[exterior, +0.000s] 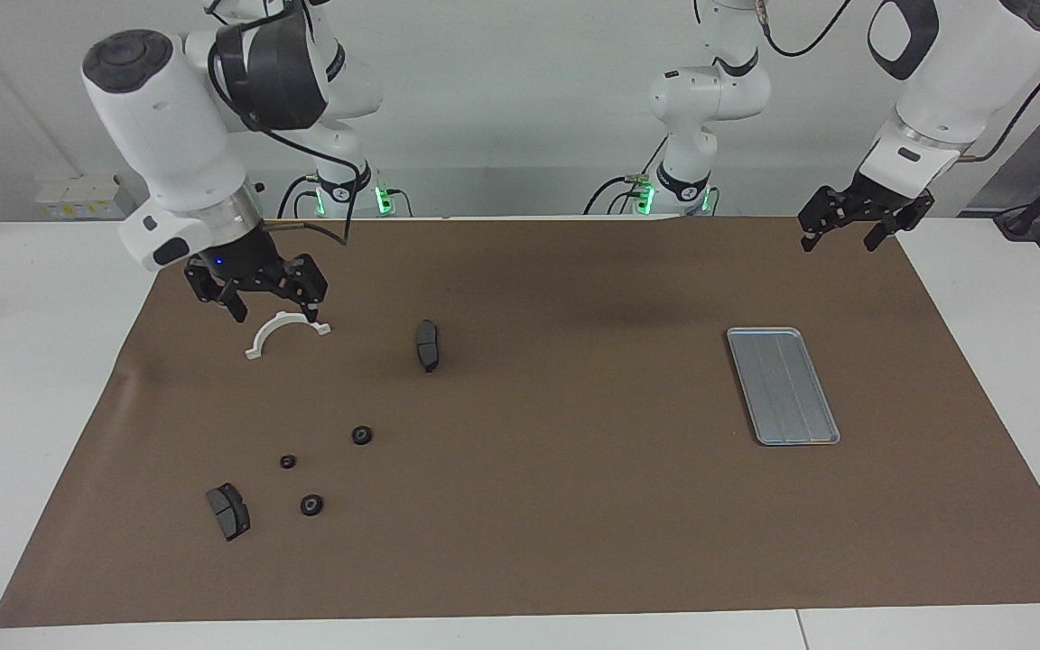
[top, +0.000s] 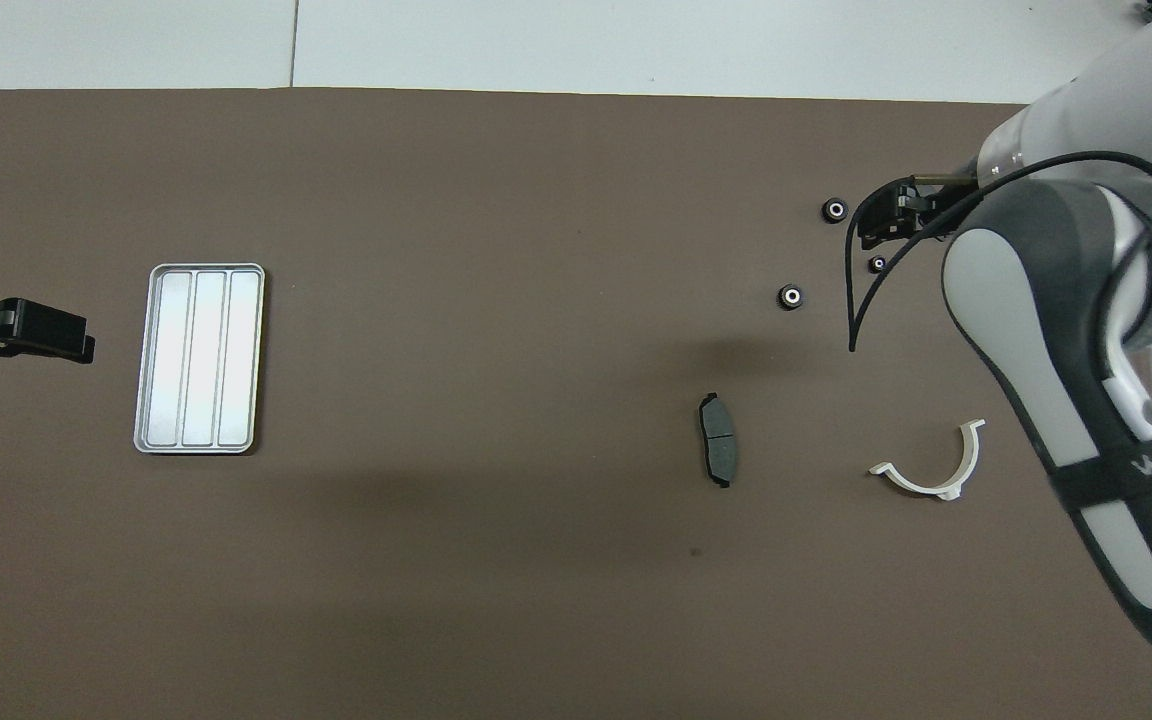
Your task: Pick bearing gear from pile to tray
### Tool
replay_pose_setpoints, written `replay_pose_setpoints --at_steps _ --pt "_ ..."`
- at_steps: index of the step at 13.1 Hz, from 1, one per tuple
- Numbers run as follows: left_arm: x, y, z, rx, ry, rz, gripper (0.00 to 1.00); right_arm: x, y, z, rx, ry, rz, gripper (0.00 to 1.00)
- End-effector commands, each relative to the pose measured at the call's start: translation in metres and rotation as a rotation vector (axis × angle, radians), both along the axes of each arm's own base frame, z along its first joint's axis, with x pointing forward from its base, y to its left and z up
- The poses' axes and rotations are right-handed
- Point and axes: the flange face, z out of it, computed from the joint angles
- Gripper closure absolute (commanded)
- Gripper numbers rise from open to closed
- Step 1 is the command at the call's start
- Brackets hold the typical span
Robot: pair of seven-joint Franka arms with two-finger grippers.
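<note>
Grippers hang nearest the robots: the left gripper waits with jaws spread and empty at its own end of the mat, while the right gripper, also wide open and empty, hovers over the bearing gears. Farther out lies the tray, bare, toward the left arm's end. Farthest, toward the right arm's end, three bearing gears lie scattered, well apart from the tray.

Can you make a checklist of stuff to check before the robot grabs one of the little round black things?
1. Right gripper open and holding nothing: ok.
2. Right gripper down at a bearing gear: not ok, it hangs high above the gears.
3. Three bearing gears lie apart on the brown mat: ok.
4. Tray has bare room for a part: ok.
5. Left gripper open, waiting off the tray: ok.
6. Brake pad clear of the gears: ok.
</note>
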Motion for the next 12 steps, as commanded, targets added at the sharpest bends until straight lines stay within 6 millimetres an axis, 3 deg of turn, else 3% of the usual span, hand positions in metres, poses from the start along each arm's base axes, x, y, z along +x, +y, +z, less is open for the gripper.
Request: replay_pose_setpoints --at_steps 1,4,6,10,12 --pt "-0.007 0.002 0.001 0.020 0.007 0.004 0.00 0.021 0.000 -0.041 -0.010 -0.031 0.045 0.00" --pt "-0.007 0.002 0.001 0.018 0.007 0.005 0.00 0.038 0.005 -0.095 -0.008 -0.047 0.041 0.00" --pt "-0.007 0.002 0.001 0.018 0.007 0.005 0.00 0.044 0.044 -0.143 0.000 -0.050 0.048 0.00" --pt "-0.007 0.002 0.001 0.018 0.007 0.004 0.00 0.030 0.037 -0.174 -0.006 0.003 0.014 0.01" --pt "-0.007 0.002 0.001 0.018 0.007 0.004 0.00 0.016 0.039 -0.183 -0.010 0.039 -0.031 0.09"
